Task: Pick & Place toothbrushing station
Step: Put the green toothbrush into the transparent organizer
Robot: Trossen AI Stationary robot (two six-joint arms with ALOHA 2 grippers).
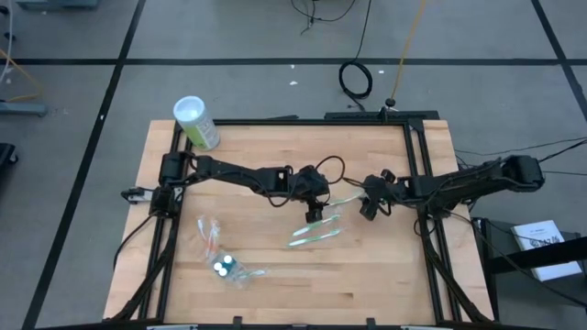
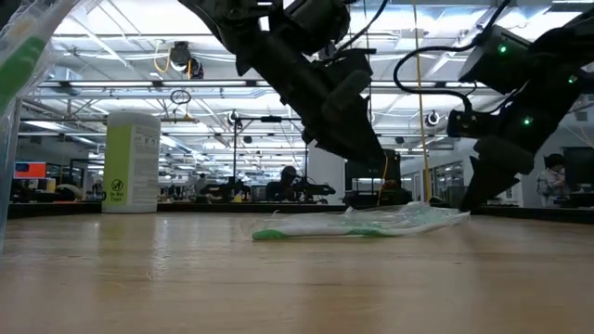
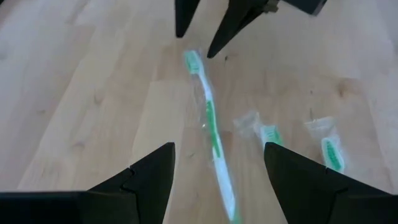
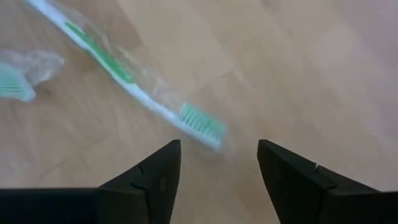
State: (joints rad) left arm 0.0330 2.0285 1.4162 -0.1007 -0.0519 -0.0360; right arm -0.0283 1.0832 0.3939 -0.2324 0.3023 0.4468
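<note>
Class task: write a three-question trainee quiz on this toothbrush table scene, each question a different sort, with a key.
1. True or false: the right gripper holds the green-accented toothbrush.
2. Which stands at the table's far left corner? A) green canister B) kettle C) bowl
3. Fill in: the left gripper hovers with fingers ____ over the toothbrush.

Key: 1 false, it lies free on the table; 2 A; 3 open.

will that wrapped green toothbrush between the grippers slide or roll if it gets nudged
The toothbrush lies flat in a clear wrapper on smooth wood, so it would probably slide, not roll. Thin and long, it likely pivots if pushed at one end. It looks light.
</note>
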